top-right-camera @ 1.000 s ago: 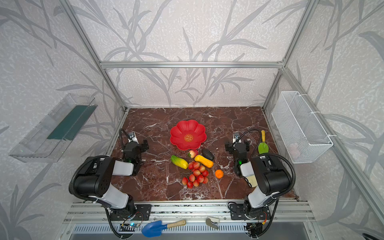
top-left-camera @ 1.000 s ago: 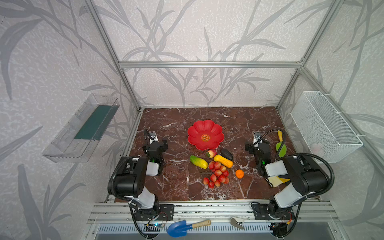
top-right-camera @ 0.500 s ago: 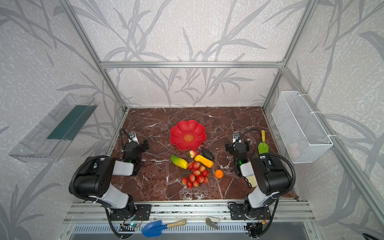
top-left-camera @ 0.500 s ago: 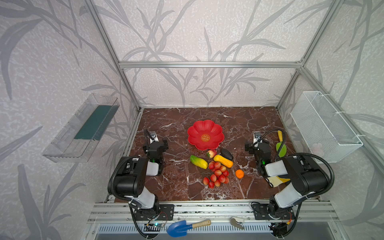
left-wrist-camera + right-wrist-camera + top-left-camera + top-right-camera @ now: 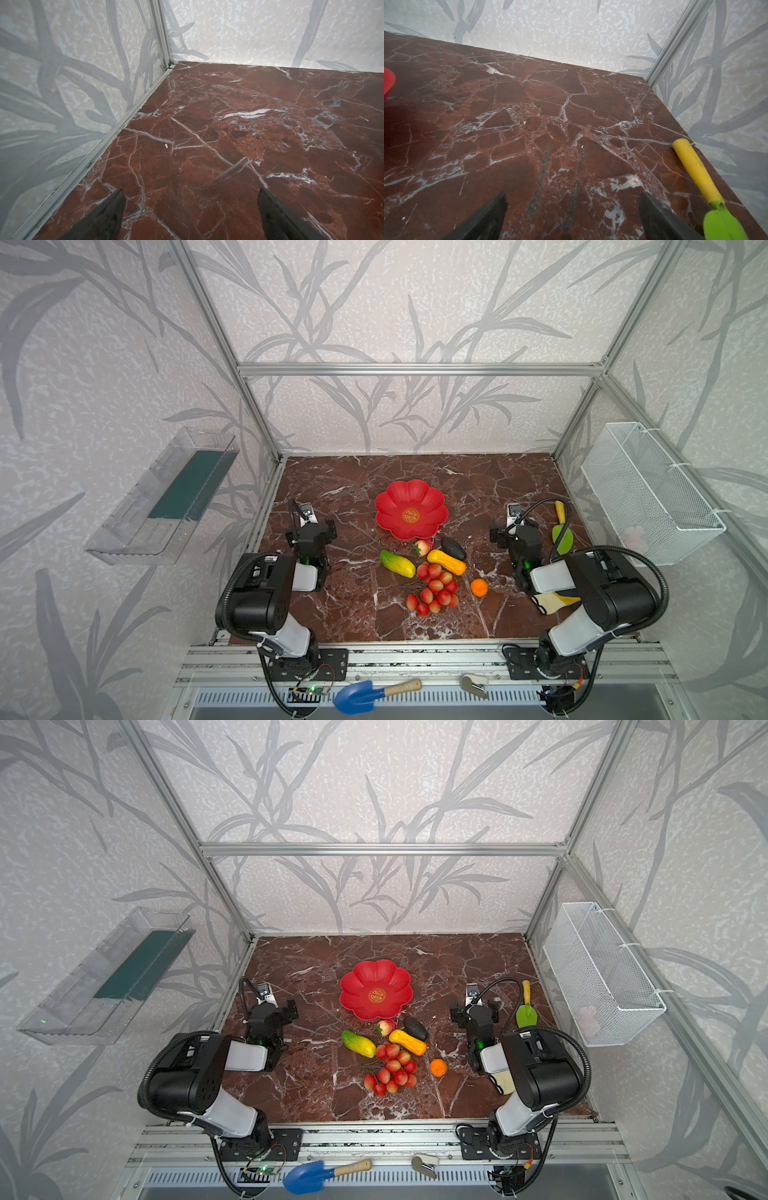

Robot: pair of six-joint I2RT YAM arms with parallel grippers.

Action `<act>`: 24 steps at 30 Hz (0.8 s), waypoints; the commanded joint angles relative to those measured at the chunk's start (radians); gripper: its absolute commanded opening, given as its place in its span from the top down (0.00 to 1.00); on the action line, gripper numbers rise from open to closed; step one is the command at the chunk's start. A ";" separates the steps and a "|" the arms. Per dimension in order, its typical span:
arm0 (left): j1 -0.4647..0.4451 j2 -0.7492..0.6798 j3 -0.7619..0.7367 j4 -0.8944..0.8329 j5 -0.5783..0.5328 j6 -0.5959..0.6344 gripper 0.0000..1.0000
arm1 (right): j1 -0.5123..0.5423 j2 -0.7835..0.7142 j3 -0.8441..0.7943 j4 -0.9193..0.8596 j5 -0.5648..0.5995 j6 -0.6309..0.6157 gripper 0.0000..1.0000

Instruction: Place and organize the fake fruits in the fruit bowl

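Both of my end effectors are spread wide and empty. The left end effector (image 5: 190, 192) hangs low over bare marble near the table's left edge. The right end effector (image 5: 572, 195) does the same near the right edge, with the green trowel (image 5: 695, 170) just beside it.

Nothing is picked yet, so I judge the step in hand to be the first reach. The orange ball (image 5: 479, 588) lies closest to my right side and may roll, so I would come straight down on it and close gently. The green-yellow oblong (image 5: 397, 563) suits my left side, gripped across its narrow width. The yellow-orange oblong (image 5: 446, 562) and the avocado (image 5: 453, 548) lie close together. I would take the outer one first so a finger does not push the other. The strawberry (image 5: 422, 547) sits just beside the bowl's near rim. The bunch of red berries (image 5: 434, 587) sprawls toward the front edge and probably goes in last. The dish is shallow, so I should release low.

The fruit bowl (image 5: 392, 499) stands mid-table and is empty, its gold emblem bare. The white wire basket (image 5: 648, 497) on the right wall holds something pale that I cannot identify. The clear tray (image 5: 124, 526) on the left wall holds a dark green panel.
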 commanded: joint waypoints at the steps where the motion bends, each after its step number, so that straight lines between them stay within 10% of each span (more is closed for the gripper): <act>1: 0.007 -0.010 0.016 -0.002 0.013 -0.009 0.01 | 0.007 -0.018 0.017 0.014 0.037 0.004 0.01; 11: 0.001 -0.382 -0.045 -0.180 -0.051 -0.068 0.04 | -0.003 -0.070 0.043 -0.086 0.015 0.014 0.01; 16: 0.000 -0.500 0.047 -0.399 0.022 -0.188 0.07 | 0.047 -0.362 0.235 -0.571 0.068 0.061 0.01; 20: -0.001 -0.513 0.134 -0.592 0.074 -0.289 0.08 | 0.036 -0.451 0.301 -0.722 -0.034 0.354 0.01; 24: -0.002 -0.531 0.148 -0.638 0.161 -0.359 0.09 | -0.002 -0.504 0.223 -0.708 -0.365 0.381 0.01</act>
